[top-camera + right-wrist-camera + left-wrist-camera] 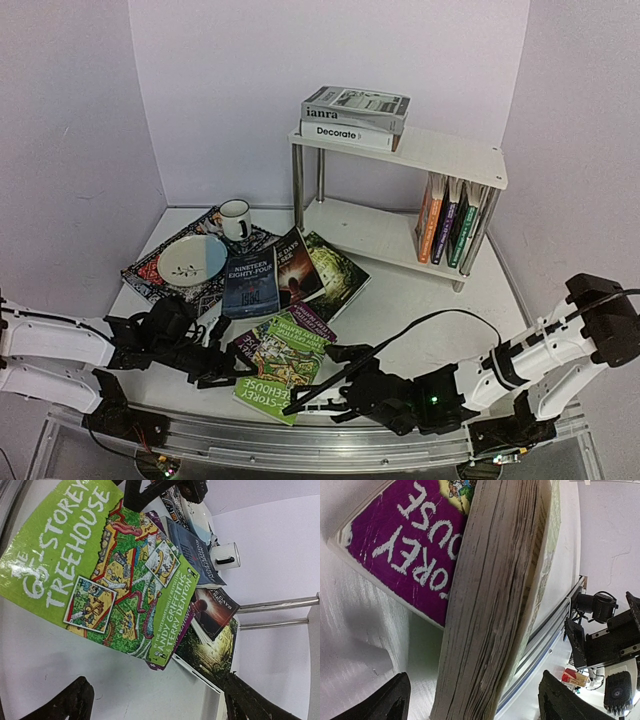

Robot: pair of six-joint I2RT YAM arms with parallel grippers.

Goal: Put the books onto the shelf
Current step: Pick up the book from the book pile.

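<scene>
Two arms reach low along the near edge of the bench [400, 300], where a green Treehouse paperback [282, 365] lies face up across a purple Treehouse paperback [312, 322]. The left tool [225, 358] stands wide at the green book's left side. In the wrist view its fingers [395, 700] flank the page edge without visibly touching it. The right tool [325, 382], also wide and holding nothing, hovers at the book's near right corner.

Behind the pair, toward the bench's middle, lie a blue Nineteen Eighty-Four [252, 282], a dark novel [298, 265] and a large dark-green book [338, 270], overlapping one another.

The shelf [440, 150] stands at the far right corner, its chrome legs [297, 185] just beyond that pile. A row of upright books [448, 220] fills the right end of the lower board, and two flat books [355, 115] are stacked on the left end of the upper one.

At the far left, a patterned placemat [145, 275] carries a plate [192, 260] and a white mug [235, 218], touching the loose books' left flank.
</scene>
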